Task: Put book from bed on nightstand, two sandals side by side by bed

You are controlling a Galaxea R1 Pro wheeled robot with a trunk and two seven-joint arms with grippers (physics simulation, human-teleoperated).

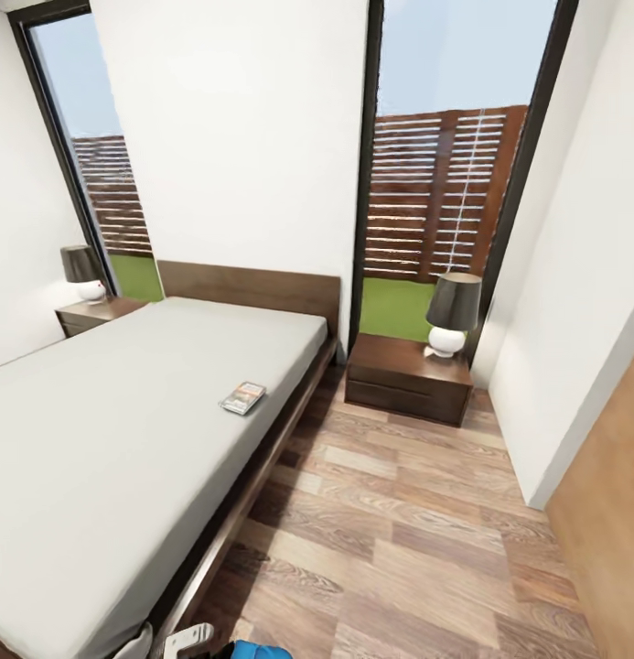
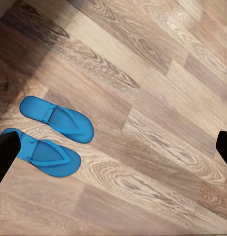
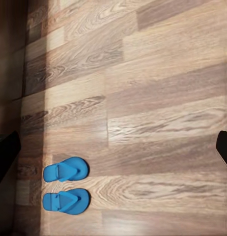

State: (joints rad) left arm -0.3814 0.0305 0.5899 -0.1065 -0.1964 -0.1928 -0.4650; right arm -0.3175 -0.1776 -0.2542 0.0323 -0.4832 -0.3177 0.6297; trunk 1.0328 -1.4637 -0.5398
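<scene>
Wood floor (image 2: 157,98), paired sandals (image 2: 52,135), book (image 1: 243,397) on bed (image 1: 106,430)

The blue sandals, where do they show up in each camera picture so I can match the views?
Head view: a bit of blue sandals at the bottom edge, beside the bed.
Left wrist view: both sandals side by side at the left, on the wood floor.
Right wrist view: the pair at the lower left.
Shared landmark: the wood-plank floor.

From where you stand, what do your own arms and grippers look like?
Little shows. In each wrist view the gripper's fingertips are plain black, flat-sided tips at the picture's two edges: left gripper, right gripper. In the head view, a white, rounded arm part sits at the lower edge. No cables or markings visible.
</scene>
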